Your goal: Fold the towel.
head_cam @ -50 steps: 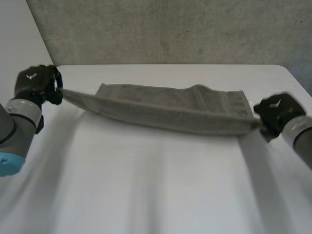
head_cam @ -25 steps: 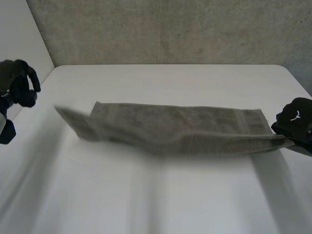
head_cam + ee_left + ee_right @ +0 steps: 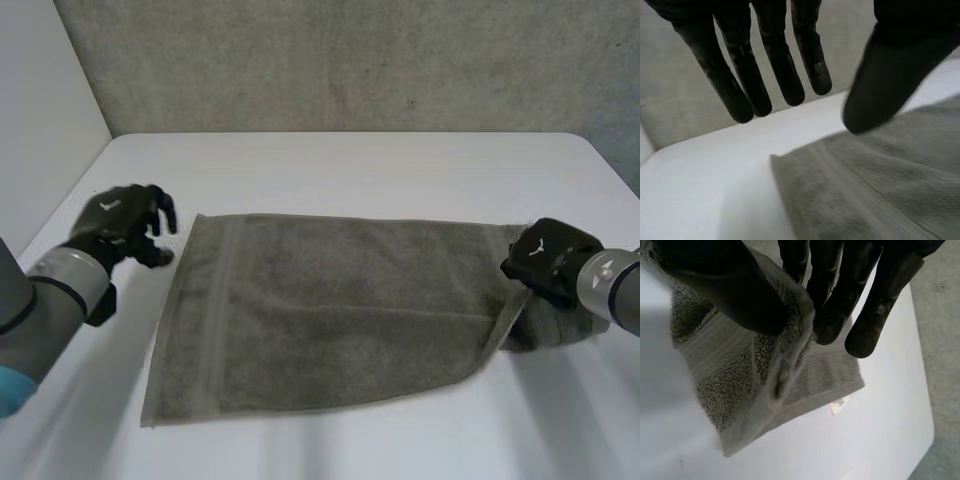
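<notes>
The towel lay spread on the surface, its right end pinched between the right hand's thumb and fingers, the left hand slack-fingered and apparently empty beside its left corner.

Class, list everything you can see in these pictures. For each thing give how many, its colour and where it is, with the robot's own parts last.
towel: one, grey-brown, spread on the table, its right end bunched up.
label: one, white, on the towel's edge near the right hand's fingertips.
table: one, white, under the towel.
wall: one, grey and rough, behind the table.
left hand: one, black, open, beside the towel's far left corner.
right hand: one, black, pinching the towel's right end between thumb and fingers.
left arm: one, grey, over the table's left side.
right arm: one, grey, over the table's right side.
</notes>
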